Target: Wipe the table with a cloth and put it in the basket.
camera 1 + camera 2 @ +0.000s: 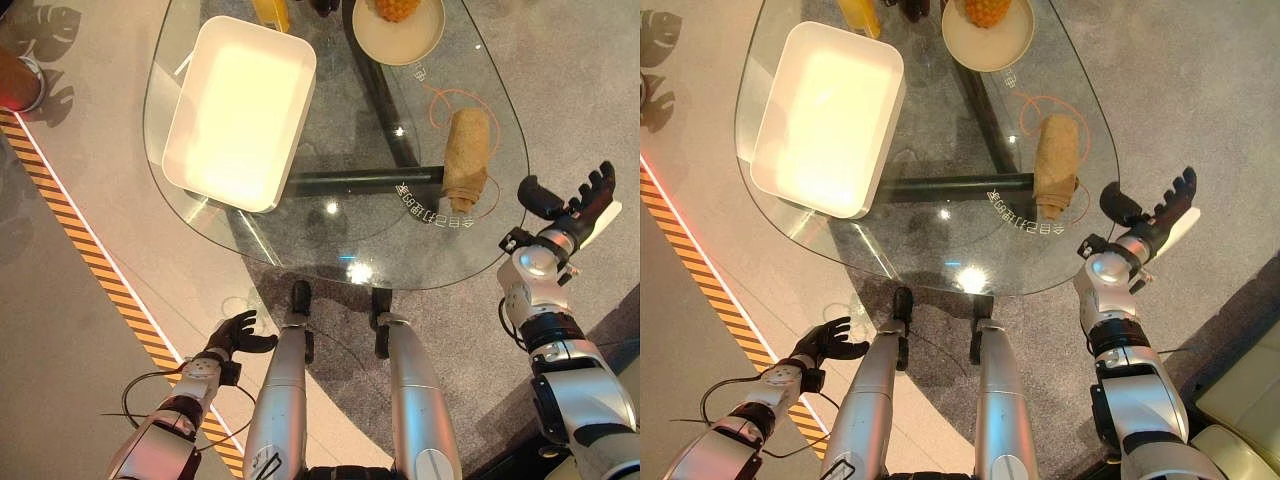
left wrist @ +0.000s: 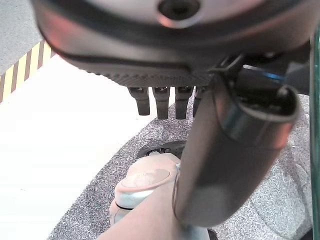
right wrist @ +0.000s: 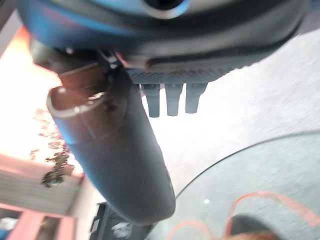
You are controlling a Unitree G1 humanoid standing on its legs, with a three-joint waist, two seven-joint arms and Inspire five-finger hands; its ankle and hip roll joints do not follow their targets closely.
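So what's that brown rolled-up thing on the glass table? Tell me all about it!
It is a cloth, tan-brown and soft-looking, rolled into a thick bundle with its far end rounded and its near end looser and folded. It lies flat on the glass table, near the edge on the robot's right, inside a thin orange loop drawn on the glass. Nothing holds it: the right hand hovers open beside the table edge, apart from it.

One glass table (image 1: pixel 200 215), one white basket (image 1: pixel 238 110), one rolled tan cloth (image 1: pixel 466 158), one round plate (image 1: pixel 398 38), one drawn orange loop (image 1: pixel 445 95), two hands: left hand (image 1: pixel 236 333), right hand (image 1: pixel 575 200).
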